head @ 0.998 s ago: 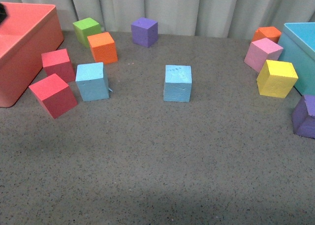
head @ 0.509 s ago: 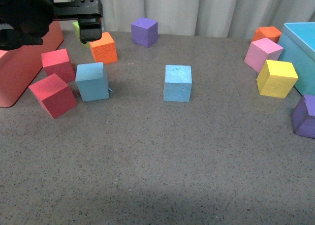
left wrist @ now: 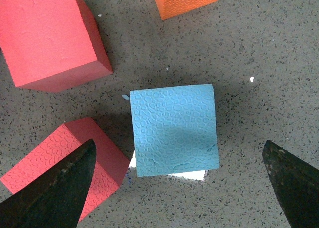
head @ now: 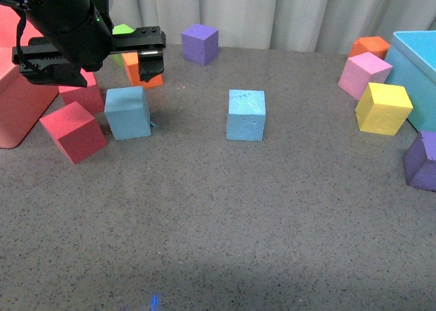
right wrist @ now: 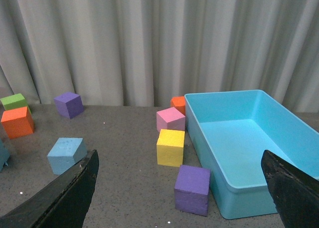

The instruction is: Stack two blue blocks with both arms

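Cubes on the grey speckled desk (head: 218,222) number eleven in the front view: two red, one green, two orange, two light blue, two purple, one pink and one yellow. There are two bins.

At far left stands the salmon-red bin (head: 17,113). Just beside it lie the near red cube (head: 73,131) and the far red cube (head: 85,99), the far one partly hidden by the left arm (head: 65,22). The left pincer (head: 92,69) hangs over this cluster with its jaws spread wide, holding nothing. The left blue block (head: 127,112) sits on the desk just right of the red cubes. In the left wrist view it lies in the gap between the fingers (left wrist: 60,188), which are well clear of its sides.

Behind it, the green cube (head: 122,30) and the left orange cube (head: 133,73) show only in part past the pincer. The far purple cube (head: 200,43) sits near the curtain (head: 272,11).

The right blue block (head: 246,114) stands alone mid-desk, well apart from the left one; neither is stacked.

At right, the right orange cube (head: 370,47), pink cube (head: 364,75) and yellow cube (head: 383,108) cluster beside the turquoise bin (head: 415,59). The near purple cube (head: 422,162) is by the bin's front corner.

The right pincer (right wrist: 179,151) shows only in its own wrist view, with jaws wide and empty, raised above the desk.
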{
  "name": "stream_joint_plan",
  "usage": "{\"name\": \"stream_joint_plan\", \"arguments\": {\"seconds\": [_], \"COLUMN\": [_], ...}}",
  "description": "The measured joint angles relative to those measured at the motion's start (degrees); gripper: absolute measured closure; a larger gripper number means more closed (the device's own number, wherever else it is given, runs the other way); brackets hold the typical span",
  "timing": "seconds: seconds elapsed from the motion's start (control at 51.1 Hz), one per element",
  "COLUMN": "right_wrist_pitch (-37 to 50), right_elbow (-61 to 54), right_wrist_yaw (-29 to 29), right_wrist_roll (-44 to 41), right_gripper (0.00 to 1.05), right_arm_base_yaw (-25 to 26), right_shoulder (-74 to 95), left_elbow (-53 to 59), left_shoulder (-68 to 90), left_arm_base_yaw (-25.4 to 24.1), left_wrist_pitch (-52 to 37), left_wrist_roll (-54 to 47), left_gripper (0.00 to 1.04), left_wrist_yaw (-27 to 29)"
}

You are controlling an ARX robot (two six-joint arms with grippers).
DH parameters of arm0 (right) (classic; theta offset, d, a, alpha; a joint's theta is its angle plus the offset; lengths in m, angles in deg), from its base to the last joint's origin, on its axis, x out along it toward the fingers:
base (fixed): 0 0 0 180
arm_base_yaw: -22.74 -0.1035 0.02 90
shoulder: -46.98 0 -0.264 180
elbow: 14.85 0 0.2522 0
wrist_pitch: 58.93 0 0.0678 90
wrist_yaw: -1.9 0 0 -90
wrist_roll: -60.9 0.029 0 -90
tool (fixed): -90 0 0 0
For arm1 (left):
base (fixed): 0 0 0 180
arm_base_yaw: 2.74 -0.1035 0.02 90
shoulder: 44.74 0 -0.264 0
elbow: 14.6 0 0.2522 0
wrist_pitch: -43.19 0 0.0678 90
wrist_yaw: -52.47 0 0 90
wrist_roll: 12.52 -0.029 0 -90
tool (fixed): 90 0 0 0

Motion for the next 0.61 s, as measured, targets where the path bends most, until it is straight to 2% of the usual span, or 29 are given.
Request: {"name": "stream_joint_plan", "arguments": {"seconds": [0.606], "right_wrist_pitch": [0.0], "right_elbow": [0.0], "right_wrist_yaw": [0.0], "right_wrist_roll": [0.0], "right_gripper": [0.1], "right_arm_base_yaw": [0.0], "right_shoulder": [0.0], "left_elbow": [-5.4], "left_shoulder": [6.6], "left_arm_base_yaw": [-0.61], "left_wrist_pitch": [3.04], "left_wrist_roll": [0.07], "left_gripper": [0.07], "left_wrist_yaw": [-0.55]}}
